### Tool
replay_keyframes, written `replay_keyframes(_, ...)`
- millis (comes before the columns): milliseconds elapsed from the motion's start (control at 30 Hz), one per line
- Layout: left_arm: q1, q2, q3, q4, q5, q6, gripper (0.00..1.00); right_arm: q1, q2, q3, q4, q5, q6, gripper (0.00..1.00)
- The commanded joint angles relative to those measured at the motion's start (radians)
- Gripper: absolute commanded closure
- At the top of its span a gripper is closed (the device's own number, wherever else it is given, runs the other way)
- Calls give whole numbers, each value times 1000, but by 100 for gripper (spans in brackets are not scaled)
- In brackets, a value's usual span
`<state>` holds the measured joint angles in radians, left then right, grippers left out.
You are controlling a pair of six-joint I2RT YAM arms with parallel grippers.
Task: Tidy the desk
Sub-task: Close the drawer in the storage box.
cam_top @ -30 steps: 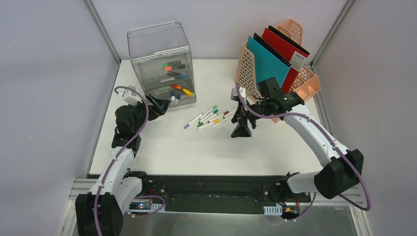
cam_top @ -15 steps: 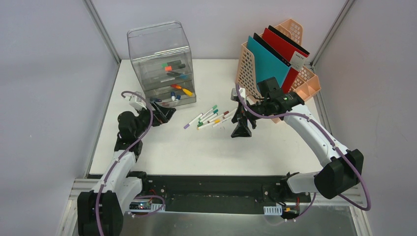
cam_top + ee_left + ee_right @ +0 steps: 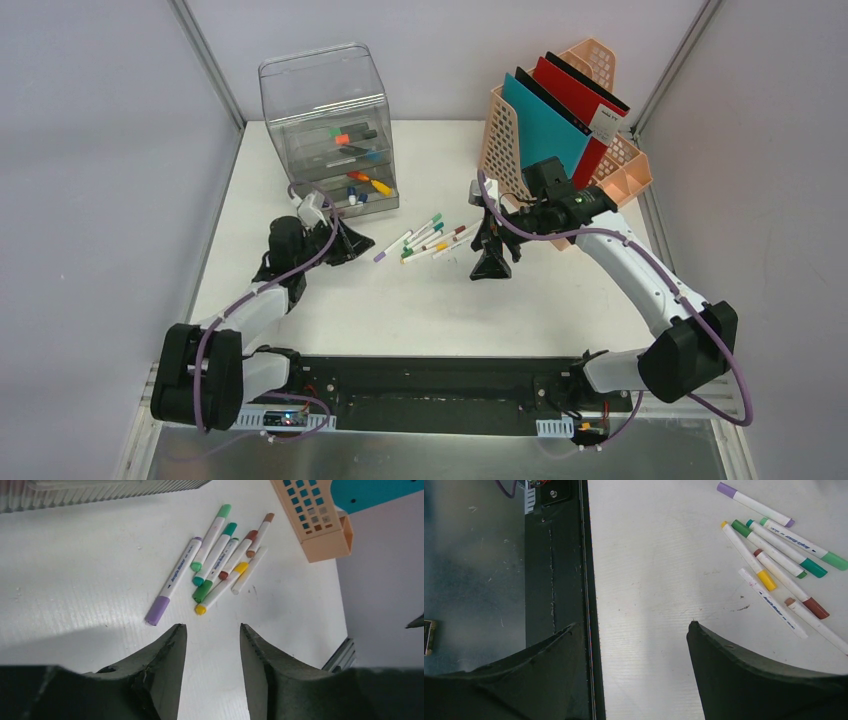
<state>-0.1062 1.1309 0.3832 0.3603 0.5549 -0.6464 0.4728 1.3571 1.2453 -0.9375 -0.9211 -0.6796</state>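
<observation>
left fingers (image 3: 165,665) part-open, empty | right fingers (image 3: 734,670) wide, empty | markers (image 3: 220,560) on desk (image 3: 75,570), print too small to read

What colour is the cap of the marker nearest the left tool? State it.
Purple cap; left wrist view.

Loose markers (image 3: 425,238) on the white desk (image 3: 430,300)

The desk (image 3: 420,300), a white tabletop, is enclosed on three sides by plain grey walls: a left wall (image 3: 100,200), a rear wall (image 3: 440,50) and a right wall (image 3: 770,150). The rear corners are marked by slanting aluminium posts (image 3: 208,62). A brushed metal sheet (image 3: 450,460) is seen along the near side, and dull reflections are carried on it. The space is lit softly and evenly, and only faint shadows are cast.
</observation>
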Motion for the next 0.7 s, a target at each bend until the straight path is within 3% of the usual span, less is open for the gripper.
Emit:
replay_keyframes(0,-22,55,23,71,-106,-20,63,-2,3,22,11,-12,-27,20)
replay_keyframes(200,-27,125,7,175,-216,-92,100,-2,1,23,9,-12,-30,20)
replay_keyframes(433,-27,184,35,179,-356,-221,100,-2,2,24,6,-17,-32,20)
replay_keyframes(667,-27,254,106,53,-478,-393,100,-2,1,24,3,-16,-34,20)
